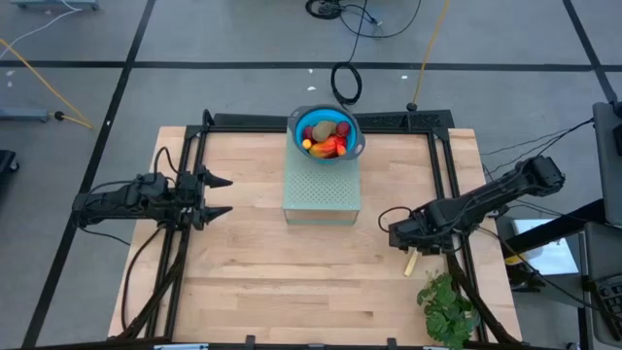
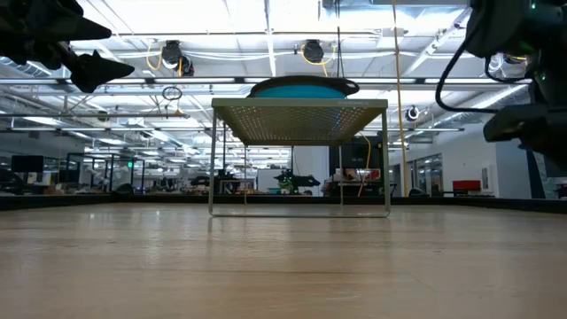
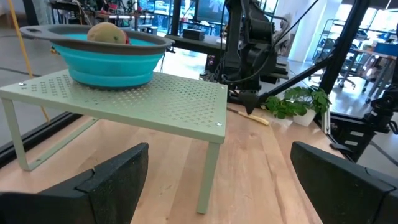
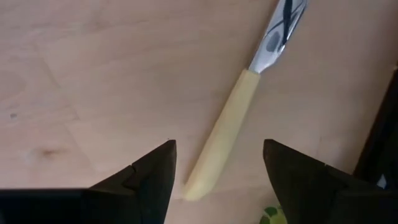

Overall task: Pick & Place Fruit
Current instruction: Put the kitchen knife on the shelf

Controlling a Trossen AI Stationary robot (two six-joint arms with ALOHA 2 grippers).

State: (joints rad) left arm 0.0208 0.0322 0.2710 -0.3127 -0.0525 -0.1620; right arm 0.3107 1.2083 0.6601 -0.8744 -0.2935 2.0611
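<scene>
The fruit [image 1: 327, 136] lies heaped in a blue collapsible bowl [image 1: 300, 122]: orange-red pieces, a dark red round one and a brownish-green oval [image 3: 107, 32]. The bowl stands on a pale green perforated rack [image 1: 321, 199] at the table's far middle. My left gripper [image 1: 225, 196] waits open at the table's left, level, pointing toward the rack. My right gripper [image 4: 217, 149] is open at the table's right and points steeply down. Its fingers stand on either side of a yellow-handled knife [image 4: 225, 130], above the handle's free end, touching nothing.
The knife [image 1: 410, 262] lies flat on the wood near the right edge. A leafy green bunch [image 1: 449, 309] sits at the near right corner. Black frame rails [image 1: 442, 165] run along the table's left, far and right sides. Bare wood lies in front of the rack.
</scene>
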